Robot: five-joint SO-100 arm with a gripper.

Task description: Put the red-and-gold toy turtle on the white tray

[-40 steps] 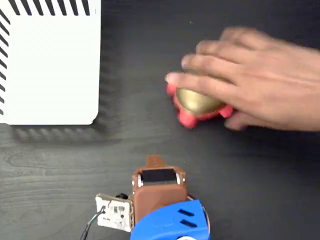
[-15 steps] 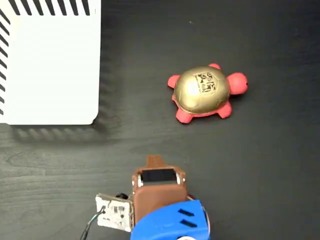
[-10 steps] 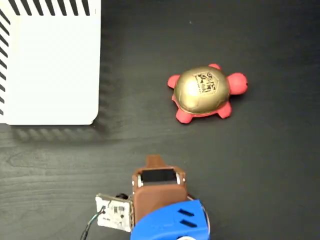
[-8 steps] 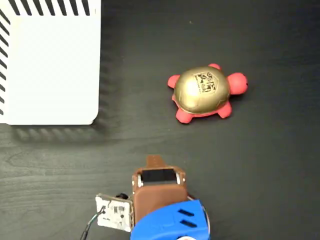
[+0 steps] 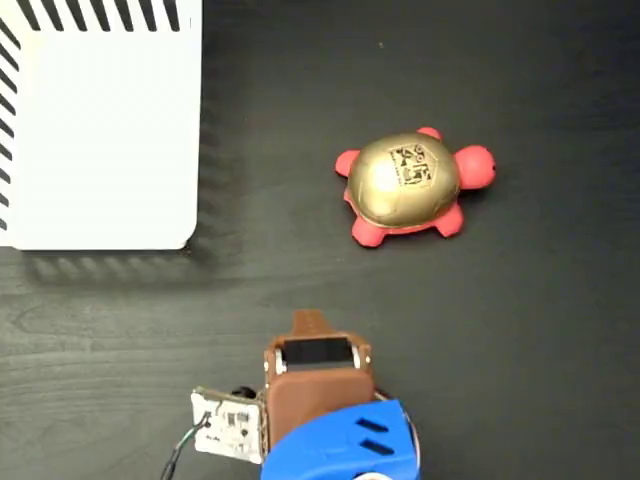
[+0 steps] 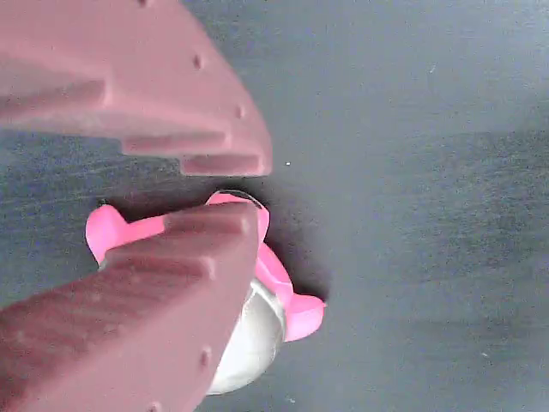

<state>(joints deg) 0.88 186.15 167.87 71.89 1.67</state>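
In the fixed view the red-and-gold toy turtle (image 5: pixel 405 185) sits on the dark table right of centre, head pointing right, with a black mark on its gold shell. The white tray (image 5: pixel 100 130) with black edge stripes lies at the top left and has nothing on it. My gripper (image 5: pixel 310 322) is at the bottom centre, well short of the turtle and touching nothing. In the wrist view my gripper (image 6: pixel 236 190) has its brown fingers a narrow gap apart and holds nothing. The turtle (image 6: pixel 287 300) shows behind the lower finger.
The dark wood-grain table (image 5: pixel 540 350) spreads around everything. A small white board with wires (image 5: pixel 228 428) hangs off the left of the arm's blue body (image 5: pixel 340 450) at the bottom edge.
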